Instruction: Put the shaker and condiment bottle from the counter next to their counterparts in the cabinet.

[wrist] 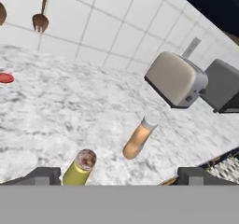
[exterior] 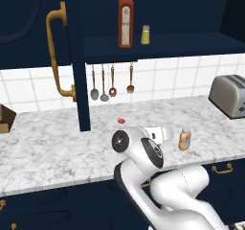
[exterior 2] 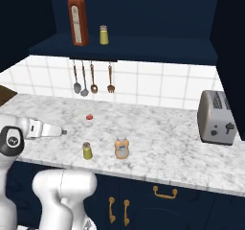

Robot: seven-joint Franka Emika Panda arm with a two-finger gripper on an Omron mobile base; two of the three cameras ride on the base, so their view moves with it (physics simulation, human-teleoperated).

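Observation:
The olive-yellow shaker (exterior 2: pixel 87 151) stands on the marbled counter (exterior 2: pixel 158 133) near its front edge. The peach-orange condiment bottle (exterior 2: pixel 122 147) stands just to its right, also in the left base view (exterior: pixel 185 139). My gripper (exterior 2: pixel 63 132) hovers left of the shaker, above the counter, pointing toward both. In the hand view the gripper (wrist: pixel 119 176) is open and wide, with the shaker (wrist: pixel 80 168) low between the fingers, nearer the left one, and the condiment bottle (wrist: pixel 138 136) beyond it. In the open cabinet (exterior: pixel 158 44) the red bottle (exterior: pixel 126 20) and bright-yellow shaker (exterior: pixel 145 35) stand on the shelf.
The cabinet door (exterior: pixel 72 56) with its brass handle (exterior: pixel 55 51) hangs open on the left. A toaster (exterior 2: pixel 217 117) sits at the right of the counter. Utensils (exterior 2: pixel 93 78) hang under the shelf. A small red disc (exterior 2: pixel 89 117) lies mid-counter, and a cardboard box (exterior: pixel 5 119) is far left.

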